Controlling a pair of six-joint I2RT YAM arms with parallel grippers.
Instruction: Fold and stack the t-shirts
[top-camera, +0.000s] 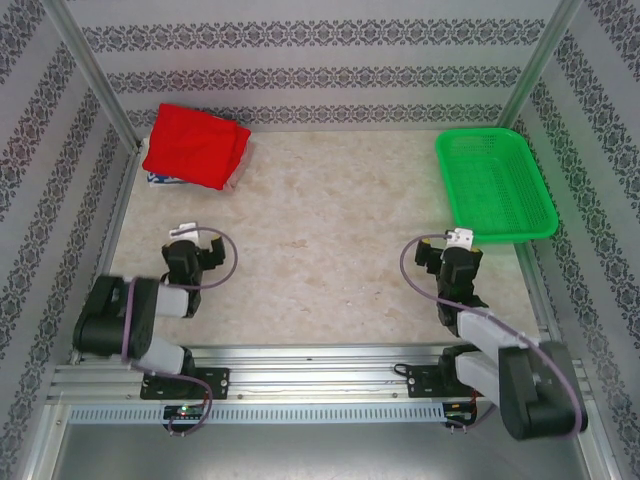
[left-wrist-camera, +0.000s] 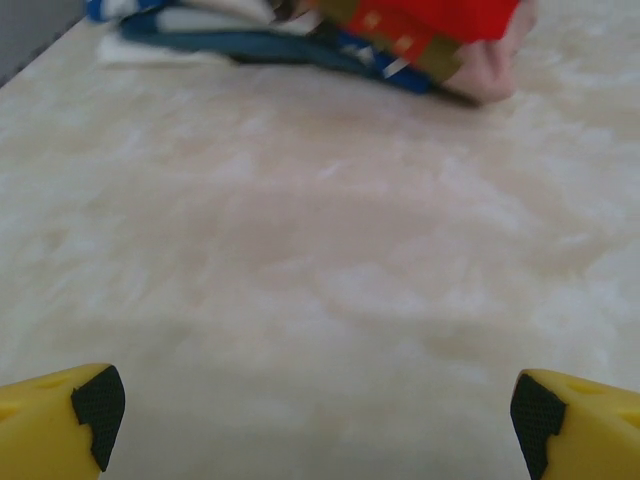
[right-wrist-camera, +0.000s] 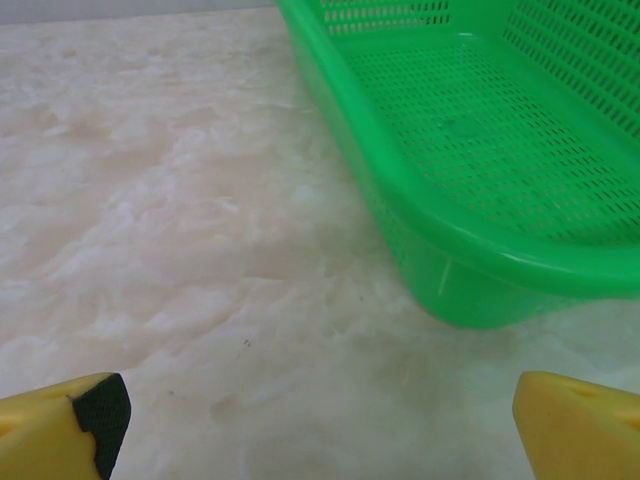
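Left gripper (left-wrist-camera: 315, 408) and right gripper (right-wrist-camera: 318, 415) hang spread and empty over the table (top-camera: 320, 230), while folded t-shirts (top-camera: 195, 150) sit stacked far-left, red on top, green basket (top-camera: 495, 182) empty, so little seems left.

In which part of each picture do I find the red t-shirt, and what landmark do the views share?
Top external: the red t-shirt lies on the stack at the far left corner of the table.
Left wrist: its red edge is at the top, right of centre.
Right wrist: this camera faces the green basket at the right.
Shared landmark: the marbled table surface.
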